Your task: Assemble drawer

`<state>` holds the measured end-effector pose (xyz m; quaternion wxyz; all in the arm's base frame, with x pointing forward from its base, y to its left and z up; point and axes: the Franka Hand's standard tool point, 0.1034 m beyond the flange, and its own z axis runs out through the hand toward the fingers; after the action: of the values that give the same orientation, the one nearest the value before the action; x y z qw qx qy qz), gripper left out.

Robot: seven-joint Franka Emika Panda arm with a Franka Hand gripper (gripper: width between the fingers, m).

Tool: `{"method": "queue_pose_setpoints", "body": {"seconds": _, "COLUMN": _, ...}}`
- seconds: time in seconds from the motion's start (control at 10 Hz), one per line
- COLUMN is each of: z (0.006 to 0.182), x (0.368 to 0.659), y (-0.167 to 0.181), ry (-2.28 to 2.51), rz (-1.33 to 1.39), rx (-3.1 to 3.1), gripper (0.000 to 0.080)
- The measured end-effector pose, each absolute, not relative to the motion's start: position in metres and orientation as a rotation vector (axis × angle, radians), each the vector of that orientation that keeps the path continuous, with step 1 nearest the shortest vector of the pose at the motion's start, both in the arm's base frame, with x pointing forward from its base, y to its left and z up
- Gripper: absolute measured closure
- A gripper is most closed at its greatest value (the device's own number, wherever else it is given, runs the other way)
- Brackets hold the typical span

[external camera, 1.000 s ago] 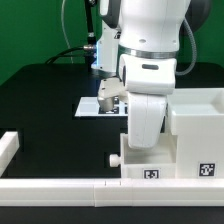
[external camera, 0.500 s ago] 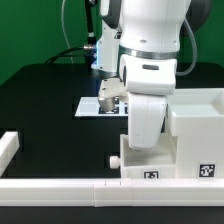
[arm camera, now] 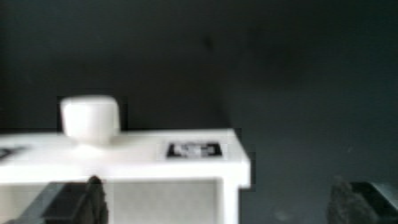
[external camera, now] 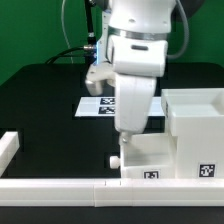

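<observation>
The drawer's large white housing point(external camera: 195, 128) stands at the exterior view's right, with a tag on its front. A smaller white tray point(external camera: 150, 160) with a round knob point(external camera: 115, 160) lies beside it. The arm point(external camera: 135, 60) hangs over this tray and hides all but a tip of its own fingers in that view. In the wrist view my gripper point(arm camera: 222, 203) is open wide and holds nothing. One fingertip point(arm camera: 80, 200) is over the tray point(arm camera: 143, 165), the other over the black table. The tray's knob point(arm camera: 89, 118) and a tag point(arm camera: 194, 150) show there. A second tray is not in view.
A long low white rail point(external camera: 60, 188) runs along the table's near edge, with a short raised end point(external camera: 8, 147) at the exterior view's left. The marker board point(external camera: 95, 106) lies behind the arm. Cables hang at the back.
The arm has shifted toward the exterior view's left and risen a little above the tray. The tray and housing have not moved.
</observation>
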<state>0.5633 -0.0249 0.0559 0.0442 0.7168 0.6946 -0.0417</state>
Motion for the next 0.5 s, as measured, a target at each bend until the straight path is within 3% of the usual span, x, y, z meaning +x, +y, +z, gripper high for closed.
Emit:
{"method": "queue_pose_setpoints", "body": {"seconds": 0.2, "z": 0.057, "x": 0.563, "y": -0.044, "ry": 2.147, "rz": -0.135, "rx": 2.167, "gripper": 0.0152}}
{"method": "queue_pose_setpoints", "body": {"seconds": 0.5, "z": 0.032, "x": 0.551, "y": -0.067, "ry": 2.158, "rz": -0.169, "rx": 2.194, "gripper": 0.0150}}
